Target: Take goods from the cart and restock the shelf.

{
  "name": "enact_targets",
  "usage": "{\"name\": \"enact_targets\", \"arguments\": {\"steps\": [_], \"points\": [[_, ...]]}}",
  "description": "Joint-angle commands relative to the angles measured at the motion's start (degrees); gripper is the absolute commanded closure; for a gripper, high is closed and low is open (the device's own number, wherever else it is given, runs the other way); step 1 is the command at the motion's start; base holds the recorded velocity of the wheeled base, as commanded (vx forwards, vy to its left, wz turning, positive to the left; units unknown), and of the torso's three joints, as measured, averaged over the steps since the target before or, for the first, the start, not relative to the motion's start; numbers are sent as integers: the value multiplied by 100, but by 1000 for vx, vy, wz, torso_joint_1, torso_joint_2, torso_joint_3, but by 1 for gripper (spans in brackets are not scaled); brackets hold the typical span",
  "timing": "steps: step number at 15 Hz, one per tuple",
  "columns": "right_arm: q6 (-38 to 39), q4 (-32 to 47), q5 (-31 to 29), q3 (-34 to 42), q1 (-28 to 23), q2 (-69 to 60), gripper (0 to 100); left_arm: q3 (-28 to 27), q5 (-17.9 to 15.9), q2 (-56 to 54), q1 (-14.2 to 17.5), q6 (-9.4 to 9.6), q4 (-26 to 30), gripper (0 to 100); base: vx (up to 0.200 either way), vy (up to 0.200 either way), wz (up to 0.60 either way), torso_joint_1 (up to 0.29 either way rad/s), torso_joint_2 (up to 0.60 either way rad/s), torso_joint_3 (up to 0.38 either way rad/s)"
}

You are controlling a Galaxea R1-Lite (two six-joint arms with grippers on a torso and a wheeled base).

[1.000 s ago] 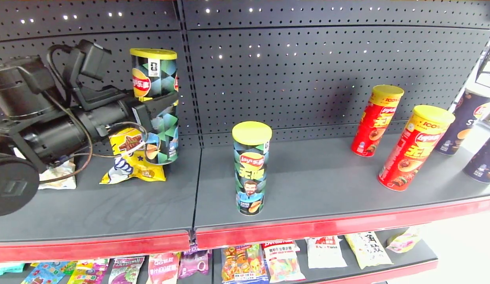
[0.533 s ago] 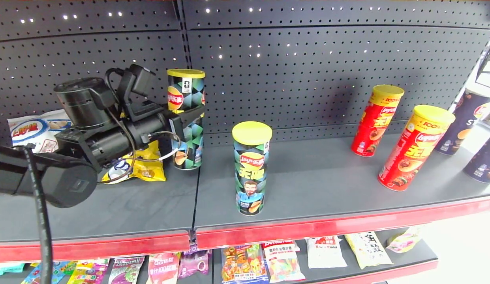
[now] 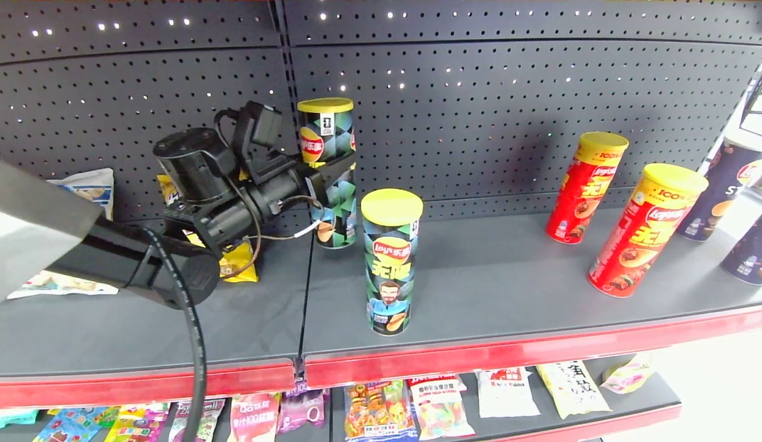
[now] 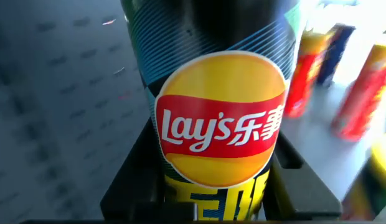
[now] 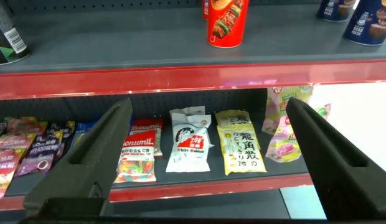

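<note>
One chips tube (image 3: 326,132) clamped in left tool (image 3: 339,181), behind standing can (image 3: 390,264).

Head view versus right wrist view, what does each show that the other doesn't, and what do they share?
Only the head view: the left tool shut on a green chip can at the back of the upper shelf, by the pegboard. Only the right wrist view: the right tool, open and empty, facing the lower shelf. Both: the upper shelf's red edge, the front red can and the white snack bag below.
</note>
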Motion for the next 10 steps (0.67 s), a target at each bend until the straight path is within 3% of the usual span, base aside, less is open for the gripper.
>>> {"name": "enact_targets", "arguments": {"steps": [1, 4, 7, 10], "points": [[-2, -2, 1, 0, 0, -5, 0, -75, 1, 357, -78, -50, -61, 100, 0, 0, 0, 0, 0, 0], [-2, -2, 1, 0, 0, -5, 0, -93, -140, 444, -69, -41, -149, 100, 0, 0, 0, 0, 0, 0], [-2, -2, 1, 0, 0, -5, 0, -110, -773, 620, -61, -41, -387, 100, 0, 0, 0, 0, 0, 0], [-2, -2, 1, 0, 0, -5, 0, -136, -1098, 761, -26, -41, -422, 100, 0, 0, 0, 0, 0, 0]]}}
